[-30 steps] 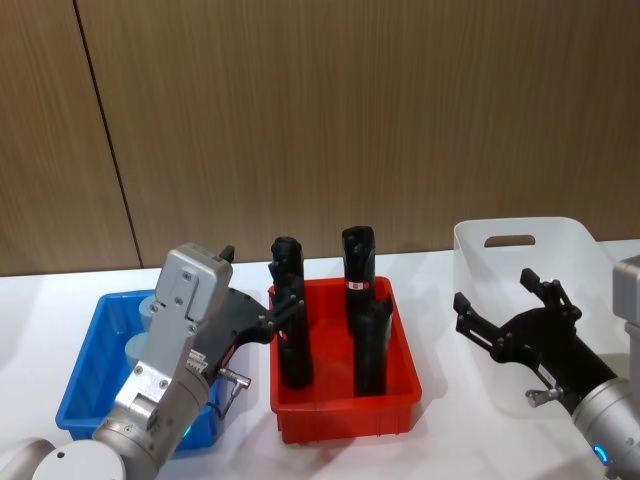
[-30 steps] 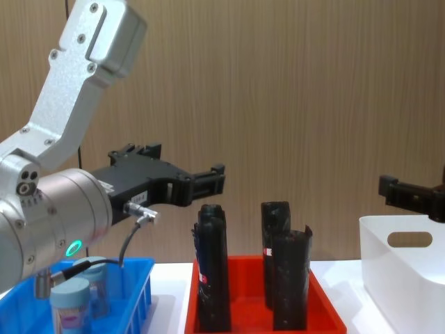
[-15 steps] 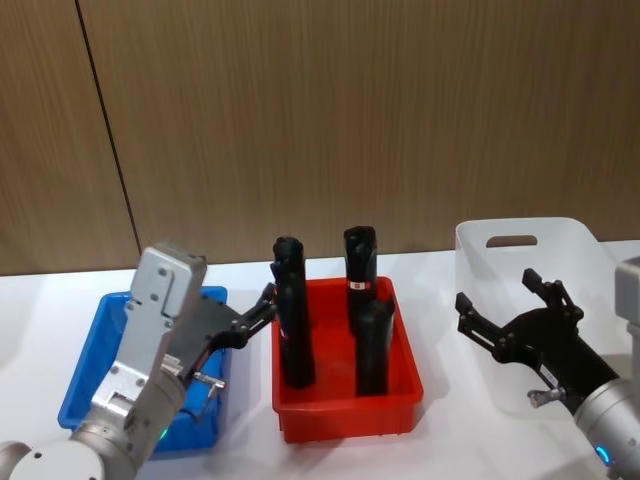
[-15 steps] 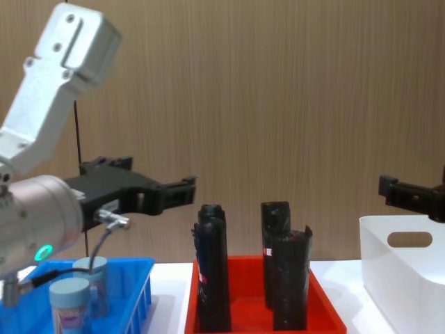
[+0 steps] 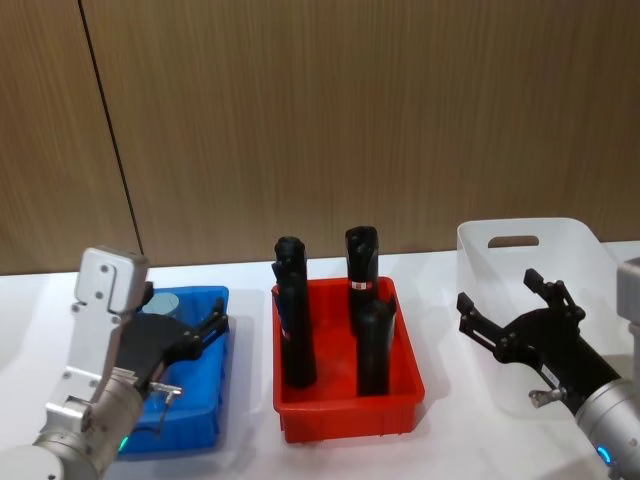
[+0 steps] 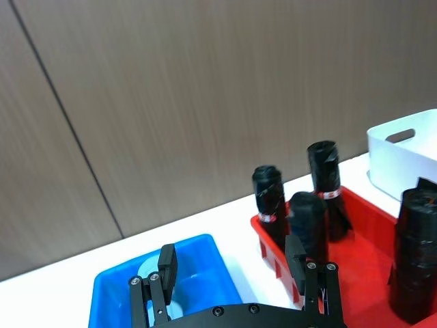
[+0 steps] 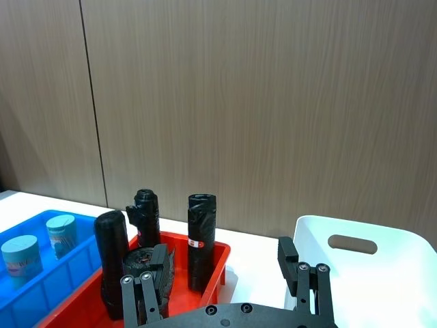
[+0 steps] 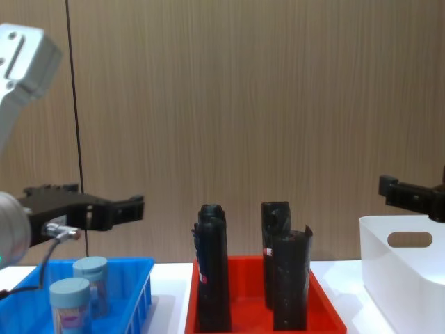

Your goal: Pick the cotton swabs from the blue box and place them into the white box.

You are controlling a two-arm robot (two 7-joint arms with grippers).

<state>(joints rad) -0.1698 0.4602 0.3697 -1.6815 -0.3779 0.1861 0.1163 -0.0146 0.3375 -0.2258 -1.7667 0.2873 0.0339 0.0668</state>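
Two small clear cylindrical swab tubs [image 8: 69,306], pale-lidded, are seen upright in the bright blue slotted crate [image 8: 139,299]. Judged light, rigid, slick; best pinched across the body. Left gripper [image 5: 211,333] is held spread, empty, over the crate; right gripper [image 5: 497,292] likewise, beside the white plastic bin [image 8: 410,285].

Blue box [image 5: 205,405] and red tray [image 5: 350,415] look like glossy plastic, white box [image 5: 478,262] smooth plastic. The wall [image 5: 350,120] is matt wood grain, black rolls [image 8: 212,278] crinkly film.
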